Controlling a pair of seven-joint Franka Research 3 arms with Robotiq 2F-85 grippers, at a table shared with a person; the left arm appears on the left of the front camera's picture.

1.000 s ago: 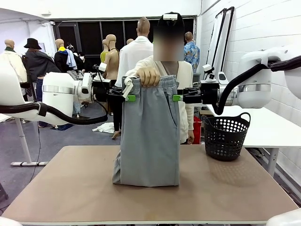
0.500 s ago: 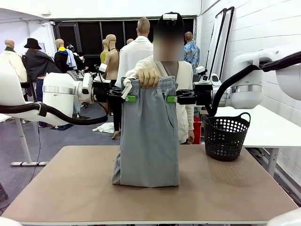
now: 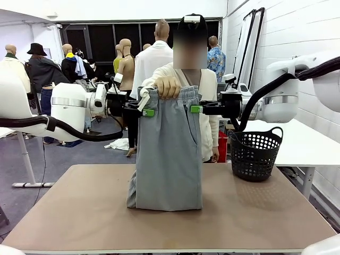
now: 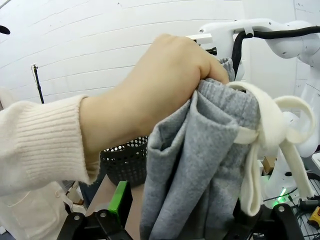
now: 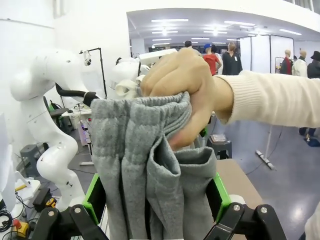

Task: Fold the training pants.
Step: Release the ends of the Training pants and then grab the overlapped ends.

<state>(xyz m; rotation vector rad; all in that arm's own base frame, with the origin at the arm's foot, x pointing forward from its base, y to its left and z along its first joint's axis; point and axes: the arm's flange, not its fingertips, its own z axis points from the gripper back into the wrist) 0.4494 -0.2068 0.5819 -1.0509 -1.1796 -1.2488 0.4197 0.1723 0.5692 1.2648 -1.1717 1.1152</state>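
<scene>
A person's raised hand [image 3: 169, 86] grips the plain light grey jersey training pants [image 3: 169, 159] by the waistband, with the level left gripper [image 3: 146, 108] and right gripper [image 3: 195, 109] reaching in from either side, jaws spread.

I see the training pants [image 3: 170, 154] hanging upright as a long, narrow column of plain light grey jersey, folded lengthwise so the legs lie over each other. The gathered elastic waistband [image 3: 183, 94] is bunched together at the top in the person's hand [image 3: 169, 85]. The lower end rests on the table [image 3: 79, 212], where the fabric buckles a little at the left. A pocket slit [image 3: 189, 123] runs down the right side near the top. In my left wrist view a cream drawstring [image 4: 260, 145] loops out of the waistband and dangles beside the grey cloth.
</scene>
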